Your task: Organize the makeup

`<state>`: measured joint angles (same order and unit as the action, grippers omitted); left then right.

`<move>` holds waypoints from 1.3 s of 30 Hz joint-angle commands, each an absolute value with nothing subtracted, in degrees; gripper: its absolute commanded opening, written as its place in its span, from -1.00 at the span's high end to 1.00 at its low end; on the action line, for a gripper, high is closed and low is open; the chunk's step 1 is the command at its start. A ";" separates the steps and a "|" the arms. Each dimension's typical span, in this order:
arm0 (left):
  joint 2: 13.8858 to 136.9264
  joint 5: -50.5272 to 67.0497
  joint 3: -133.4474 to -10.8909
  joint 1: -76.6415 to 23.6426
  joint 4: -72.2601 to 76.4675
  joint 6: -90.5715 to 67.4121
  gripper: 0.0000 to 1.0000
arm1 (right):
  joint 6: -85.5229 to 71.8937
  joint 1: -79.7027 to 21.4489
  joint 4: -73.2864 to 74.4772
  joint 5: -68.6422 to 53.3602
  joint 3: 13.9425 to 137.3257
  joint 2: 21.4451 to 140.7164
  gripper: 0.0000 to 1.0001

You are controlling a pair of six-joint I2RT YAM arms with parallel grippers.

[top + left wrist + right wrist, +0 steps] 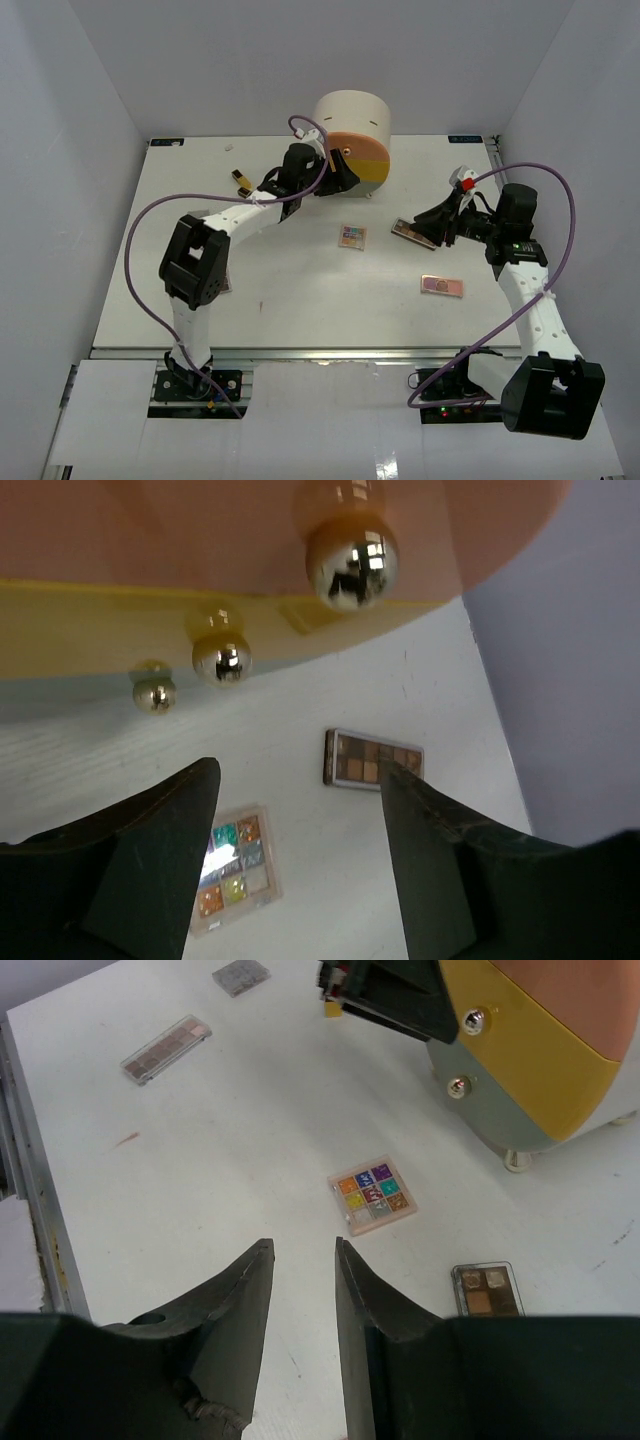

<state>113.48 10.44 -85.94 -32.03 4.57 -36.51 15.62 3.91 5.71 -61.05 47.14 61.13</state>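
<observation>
Jaws apart, white table [300,290], grey walls [60,100]

The table [300,300] is viewed from above; the drawer unit [200,540] is seen close from the left wrist; the colourful palette [372,1195] is shared by all views.

Checking all my views right now, I find no lettering, number or brand I can read. The multicoloured palette [372,1195] shows only its coloured pans, and the brown palette [373,760] is the same. The drawer unit [352,125] shows plain colour bands. A small red-and-white piece [465,181] sits on my right arm, too small to make out any print.
</observation>
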 commanded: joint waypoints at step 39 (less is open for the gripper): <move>95.89 10.55 -66.80 -31.73 10.37 -36.91 0.74 | 15.65 5.45 2.02 -64.16 45.00 61.44 0.25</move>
<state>103.29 7.23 -70.75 -31.46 6.94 -36.82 15.25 5.19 3.90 -64.36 45.17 61.28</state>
